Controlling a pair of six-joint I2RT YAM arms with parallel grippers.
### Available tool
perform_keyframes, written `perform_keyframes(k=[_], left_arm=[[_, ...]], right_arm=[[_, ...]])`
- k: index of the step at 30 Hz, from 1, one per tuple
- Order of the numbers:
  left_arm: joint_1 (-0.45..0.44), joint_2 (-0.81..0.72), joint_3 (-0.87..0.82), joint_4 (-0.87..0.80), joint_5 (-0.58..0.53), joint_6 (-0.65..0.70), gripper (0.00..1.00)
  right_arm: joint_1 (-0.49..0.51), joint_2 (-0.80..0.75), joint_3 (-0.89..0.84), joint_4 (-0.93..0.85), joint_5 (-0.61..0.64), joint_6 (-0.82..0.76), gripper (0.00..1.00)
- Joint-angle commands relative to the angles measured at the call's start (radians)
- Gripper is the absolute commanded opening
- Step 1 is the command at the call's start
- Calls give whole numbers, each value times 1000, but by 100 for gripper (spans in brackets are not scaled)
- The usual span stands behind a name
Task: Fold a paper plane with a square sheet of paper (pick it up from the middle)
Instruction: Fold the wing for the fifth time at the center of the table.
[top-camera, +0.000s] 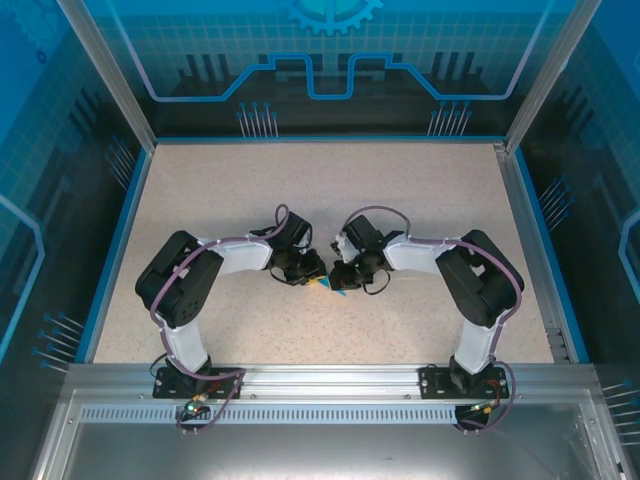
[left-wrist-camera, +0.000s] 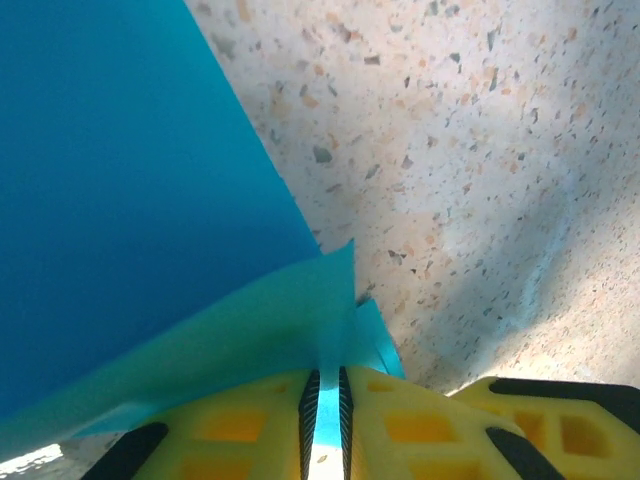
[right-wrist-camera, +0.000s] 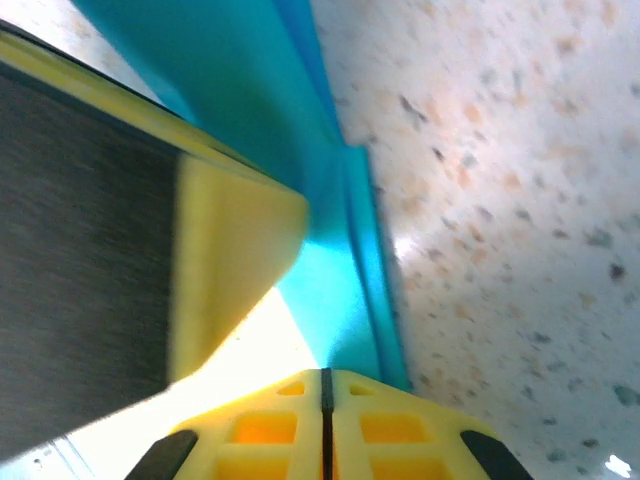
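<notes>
The teal-blue sheet of paper (top-camera: 334, 290) shows as a small folded bit between the two gripper tips at mid-table. In the left wrist view the sheet of paper (left-wrist-camera: 130, 200) rises wide at the left, and a folded flap of it runs down between the yellow fingers. My left gripper (left-wrist-camera: 325, 390) is slightly open around that flap. In the right wrist view a creased strip of the paper (right-wrist-camera: 345, 290) reaches the closed tips of my right gripper (right-wrist-camera: 325, 378), which is shut on its edge. The left gripper (top-camera: 317, 277) and right gripper (top-camera: 340, 279) nearly touch.
The speckled beige table (top-camera: 330, 190) is bordered by blue walls (top-camera: 110, 240) on three sides and a metal rail (top-camera: 320, 375) at the near edge. A yellow finger (right-wrist-camera: 235, 250) of the left gripper stands close beside the right gripper.
</notes>
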Motion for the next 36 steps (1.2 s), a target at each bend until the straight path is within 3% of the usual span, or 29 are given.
perform_keyframes(k=[1,5,12,23,36], left_arm=[[2,24,3,-62,-58,14,19],[2,9,7,-51,-49,44,19],[6,-49,60,-78,4,218,22],[18,-73,58,-120,-186,225,24],[38,-9,56,-64,-203,317,24]], right_arm=[[-10,13,-32,-4,21,10,9],[-16,27,-60,-20,47,4,8],[-16,68,-42,-97,118,-15,8],[-16,92,-32,-104,125,-9,8],[-16,110,-31,-102,122,-9,8]])
